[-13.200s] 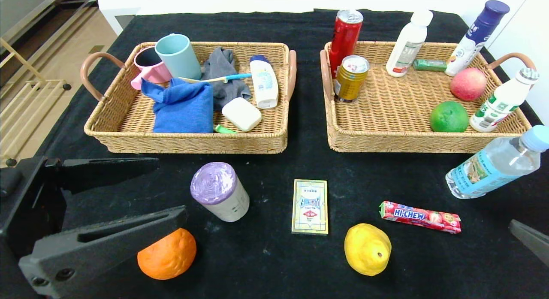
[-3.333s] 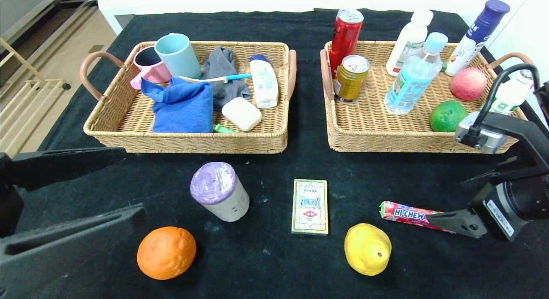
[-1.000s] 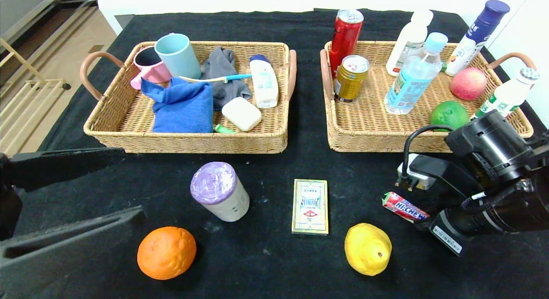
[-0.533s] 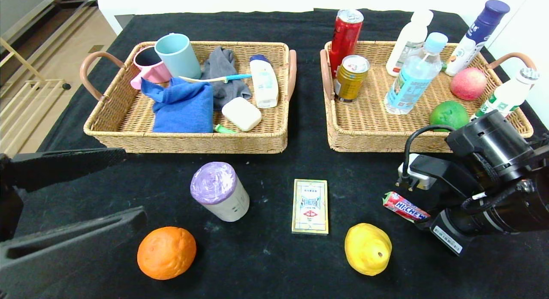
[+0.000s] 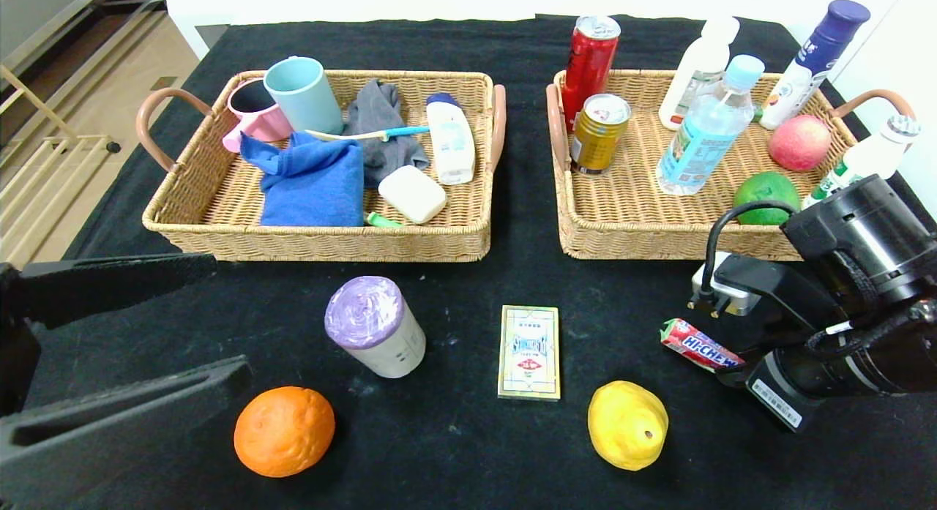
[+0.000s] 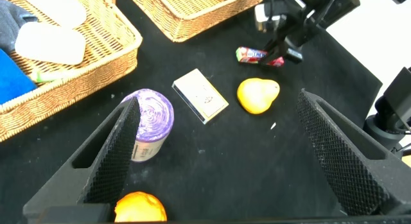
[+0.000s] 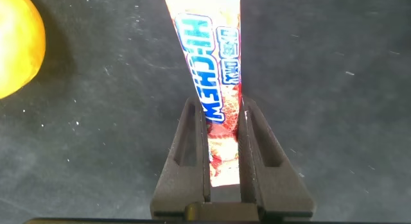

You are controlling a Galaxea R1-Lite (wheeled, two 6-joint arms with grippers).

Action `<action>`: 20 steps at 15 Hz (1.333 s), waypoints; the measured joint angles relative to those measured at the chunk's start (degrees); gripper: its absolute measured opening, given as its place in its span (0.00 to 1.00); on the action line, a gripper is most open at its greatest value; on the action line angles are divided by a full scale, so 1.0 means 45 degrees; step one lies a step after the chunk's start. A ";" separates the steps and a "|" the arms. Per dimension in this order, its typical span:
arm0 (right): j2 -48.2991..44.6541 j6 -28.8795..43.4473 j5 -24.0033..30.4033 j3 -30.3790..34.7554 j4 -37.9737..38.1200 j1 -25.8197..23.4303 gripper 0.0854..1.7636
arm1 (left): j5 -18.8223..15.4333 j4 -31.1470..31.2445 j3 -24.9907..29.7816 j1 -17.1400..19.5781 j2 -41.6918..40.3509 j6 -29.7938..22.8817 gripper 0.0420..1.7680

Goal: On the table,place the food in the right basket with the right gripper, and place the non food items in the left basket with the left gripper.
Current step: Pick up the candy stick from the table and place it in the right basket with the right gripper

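Observation:
My right gripper is shut on one end of the red Hi-Chew candy stick, which is held tilted just above the black cloth in front of the right basket. In the right wrist view the fingers clamp the stick from both sides. My left gripper is open and empty at the near left, above an orange. A purple-topped roll, a card box and a yellow lemon lie on the cloth. The left basket holds cups, cloths and toiletries.
The right basket holds cans, bottles, an apple and a green fruit. In the left wrist view the roll, card box and lemon lie between my open fingers, the right arm beyond them.
Over the earlier frames the right arm set a water bottle in the right basket and closed on the candy. In the last half second the candy rose and shifted slightly right.

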 joint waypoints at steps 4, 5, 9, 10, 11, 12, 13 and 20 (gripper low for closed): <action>-0.0563 0.0011 0.0033 -0.0027 0.0019 0.0160 0.16 | -0.0003 0.0000 0.0051 -0.0005 0.0008 0.0011 1.00; -0.0723 0.0024 0.0033 -0.0022 0.0000 0.0184 0.16 | 0.0000 0.0000 0.0051 -0.0005 0.0014 0.0005 1.00; -0.1281 0.0393 0.0033 -0.0022 -0.0569 0.0116 0.16 | -0.0003 0.0000 0.0057 -0.0011 0.0019 0.0005 1.00; -0.1398 0.0490 0.0014 -0.0022 -0.0691 0.0073 0.16 | -0.0003 0.0005 0.0057 -0.0011 0.0019 0.0005 1.00; -0.1490 0.0699 -0.0005 -0.0100 -0.0924 0.0038 0.16 | -0.0003 0.0000 0.0057 -0.0011 0.0019 0.0014 1.00; -0.1544 0.0908 -0.0011 -0.0192 -0.1181 0.0005 0.16 | -0.0003 0.0000 0.0057 -0.0011 0.0019 0.0014 1.00; -0.1574 0.1094 -0.0005 -0.0320 -0.1493 -0.0035 0.16 | 0.0000 0.0000 0.0057 -0.0011 0.0019 0.0019 1.00; -0.0805 0.2308 0.0003 -0.2533 -0.3072 -0.0171 0.16 | 0.0000 0.0000 0.0057 -0.0011 0.0019 0.0062 1.00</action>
